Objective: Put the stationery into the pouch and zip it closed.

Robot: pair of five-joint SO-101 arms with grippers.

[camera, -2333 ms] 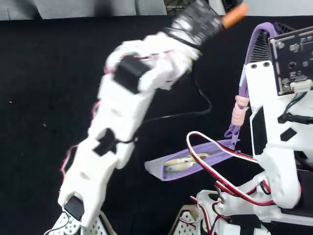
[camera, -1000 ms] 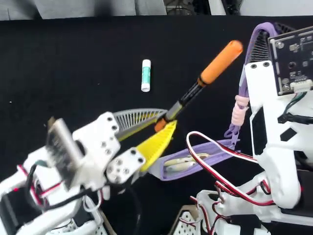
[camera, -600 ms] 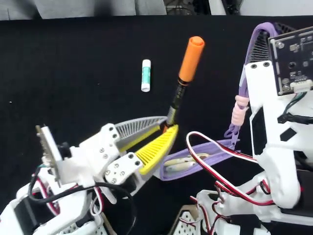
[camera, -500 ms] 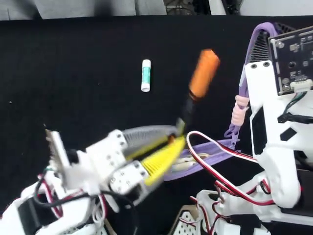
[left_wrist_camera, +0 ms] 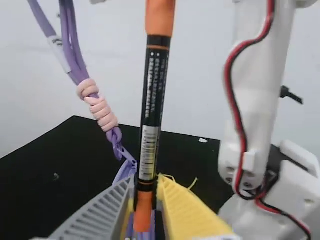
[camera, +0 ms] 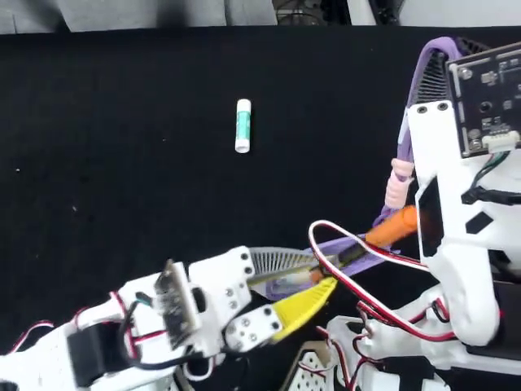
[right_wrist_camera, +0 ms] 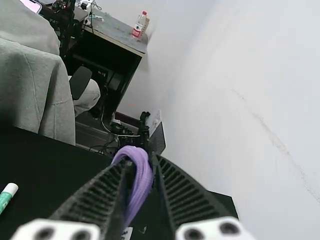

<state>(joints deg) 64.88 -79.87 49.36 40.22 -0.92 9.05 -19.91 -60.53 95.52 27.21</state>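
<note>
Down at the near edge, the left gripper [camera: 319, 274] sits low over the counter [camera: 122, 179], its grey and yellow fingers [left_wrist_camera: 182, 207] clamped tight on the tail end of the orange marker [camera: 389, 229]. In the left wrist view the left gripper [left_wrist_camera: 145, 189] pinches the orange marker [left_wrist_camera: 152, 110] just above its orange butt, and the barrel runs straight out from the fingers.

The marker lies slantwise over the mouth of the purple pouch [camera: 285, 287], cap end up against the right arm's white body, and a red-and-white cable [camera: 330, 230] loops over it. Whether any of it has dipped inside the pouch, I can't tell.

Further out, the pouch's strap [camera: 405, 122] climbs from the pouch past a pink coiled cord [camera: 397, 183] to the right arm's raised end, and the right gripper [right_wrist_camera: 141, 164] is shut on the looped strap [right_wrist_camera: 141, 186] with almost no gap between its fingers.

Farthest back, a glue stick [camera: 242, 125] lies alone on the black counter, well apart from the pouch.
</note>
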